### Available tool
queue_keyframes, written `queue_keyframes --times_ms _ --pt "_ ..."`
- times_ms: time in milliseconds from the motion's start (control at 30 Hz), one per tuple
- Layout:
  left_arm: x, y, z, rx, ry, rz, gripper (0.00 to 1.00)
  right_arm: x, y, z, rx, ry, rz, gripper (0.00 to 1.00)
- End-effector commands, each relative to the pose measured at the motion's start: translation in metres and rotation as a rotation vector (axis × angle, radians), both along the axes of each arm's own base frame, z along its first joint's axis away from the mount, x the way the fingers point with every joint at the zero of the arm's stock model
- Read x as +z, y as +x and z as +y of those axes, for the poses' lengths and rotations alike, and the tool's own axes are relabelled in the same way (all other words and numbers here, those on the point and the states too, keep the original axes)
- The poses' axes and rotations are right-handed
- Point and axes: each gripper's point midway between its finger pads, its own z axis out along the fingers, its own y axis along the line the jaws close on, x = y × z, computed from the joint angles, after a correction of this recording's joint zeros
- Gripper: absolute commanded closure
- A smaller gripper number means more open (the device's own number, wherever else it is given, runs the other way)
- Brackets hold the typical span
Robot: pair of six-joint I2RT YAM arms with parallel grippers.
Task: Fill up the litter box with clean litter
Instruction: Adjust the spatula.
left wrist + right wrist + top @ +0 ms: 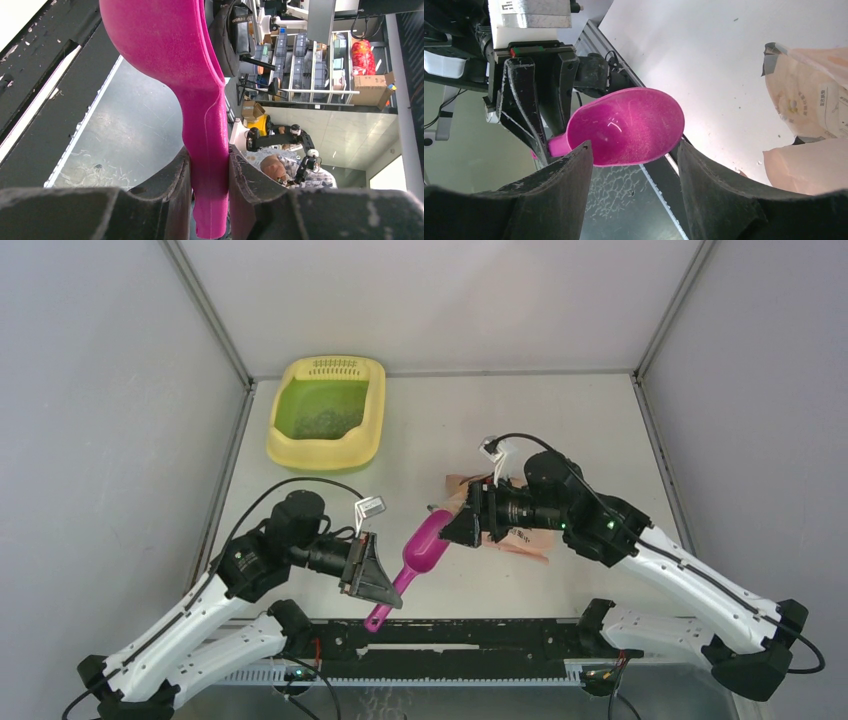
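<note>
Top external view showed the litter box (322, 454) at the far left of the table (580, 420), its slotted grille at the far end, well apart from both arms. A loose patch of litter (332, 421) lay on its green floor, toward the near half. Nearer the arms, a magenta scoop (424, 546) hung above the table between the two grippers, its bowl pointing up and to the right and its handle running down toward the near edge. The left gripper (388, 590) was clenched on that handle; in the left wrist view its two dark fingers (170, 190) pressed against the handle on either side, with the scoop (190, 75) widening into its bowl above them. The right gripper (456, 530) reached in from the right and stopped just beside the bowl's rim. In the right wrist view its jaws were spread wide and grasped nothing: the scoop (626, 125) was seen through the gap between them, its dusty inner face turned to the camera, and the left gripper (536, 105) was visible behind it, holding the handle. Whether the bowl touched the right fingers (559, 190) could not be told. A peach bag (522, 543) lay on the table under the right wrist, mostly hidden by it from above; in the right wrist view the bag (809, 100) sat to the right of the fingers, printed side up, outside the jaws.
</note>
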Motion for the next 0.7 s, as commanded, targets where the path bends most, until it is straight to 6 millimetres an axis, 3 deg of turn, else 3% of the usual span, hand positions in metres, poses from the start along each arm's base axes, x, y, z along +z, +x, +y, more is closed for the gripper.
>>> queue_keyframes --times_ms 0,500,600,667 --pt "0.021 -0.005 -0.001 -0.042 -0.075 -0.028 0.98 0.029 0.005 0.004 0.027 0.076 -0.073 0.31" --pt "0.040 -0.011 -0.005 -0.090 -0.124 -0.051 0.98 0.015 -0.008 0.027 0.218 0.091 0.012 0.39" --pt "0.041 -0.011 -0.006 -0.092 -0.124 -0.051 0.97 0.015 -0.009 0.027 0.230 0.094 0.011 0.50" --pt "0.042 -0.010 -0.007 -0.091 -0.126 -0.054 0.97 0.015 -0.009 0.026 0.231 0.094 0.009 0.66"
